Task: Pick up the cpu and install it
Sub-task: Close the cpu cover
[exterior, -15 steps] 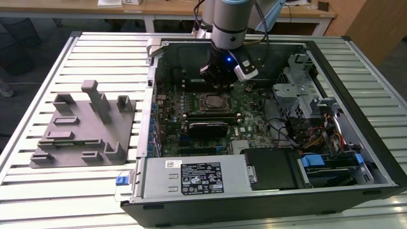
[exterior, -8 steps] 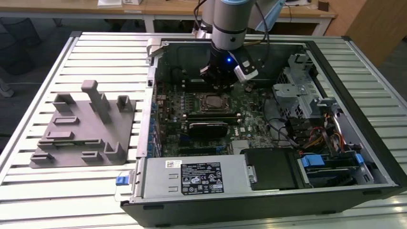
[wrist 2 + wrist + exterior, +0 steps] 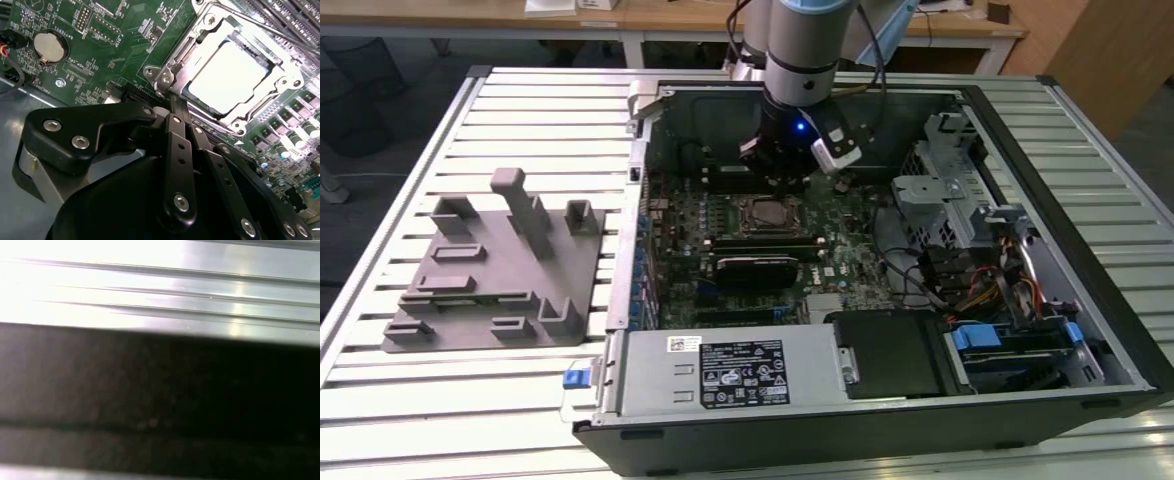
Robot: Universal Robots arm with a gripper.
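Cpu [image 3: 232, 80] sits in its socket; the hand [image 3: 176, 107], seemingly closed and empty, could knock it askew.

The computer case [image 3: 881, 250] lies open on the slatted table [image 3: 400, 400]. The fixture [image 3: 494, 265] sits at the case's nine o'clock in the exterior view. The motherboard [image 3: 761, 240] lies inside; the cpu [image 3: 232, 77] sits in its socket [image 3: 767, 213], with the gripper [image 3: 781, 175] above at twelve o'clock.
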